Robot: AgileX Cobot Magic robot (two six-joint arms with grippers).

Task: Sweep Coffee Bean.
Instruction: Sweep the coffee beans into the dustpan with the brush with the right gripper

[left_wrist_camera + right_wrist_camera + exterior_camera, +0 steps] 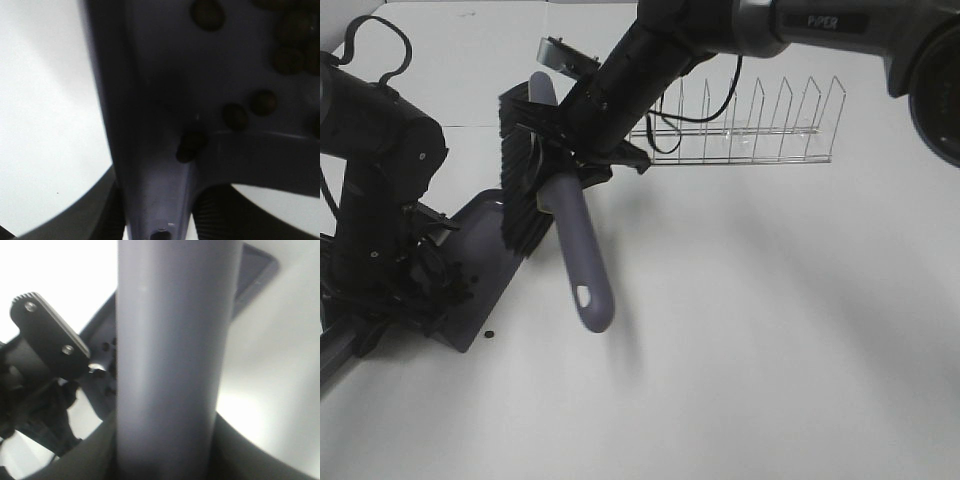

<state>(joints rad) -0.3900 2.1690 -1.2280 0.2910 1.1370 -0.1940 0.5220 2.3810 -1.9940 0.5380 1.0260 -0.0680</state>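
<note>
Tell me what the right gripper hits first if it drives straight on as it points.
Probably the grey dustpan, just beyond the brush that the right gripper clamps; depth is hard to judge.

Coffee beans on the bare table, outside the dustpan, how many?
1: a bean on the table just off the dustpan edge. More may hide under the brush.

Coffee beans (pixel 235 116) are blurred in the left wrist view, several cropped by the frame edge; no count can be given. Dustpan (pixel 480 240) is partly covered by brush (pixel 582 255) bristles and left arm (pixel 380 180). Left gripper (pixel 158 220) fingertips are cropped out. Right gripper (pixel 567 158) pads are hidden behind the brush handle. Speck (pixel 488 334) beside dustpan: too small to identify.
</note>
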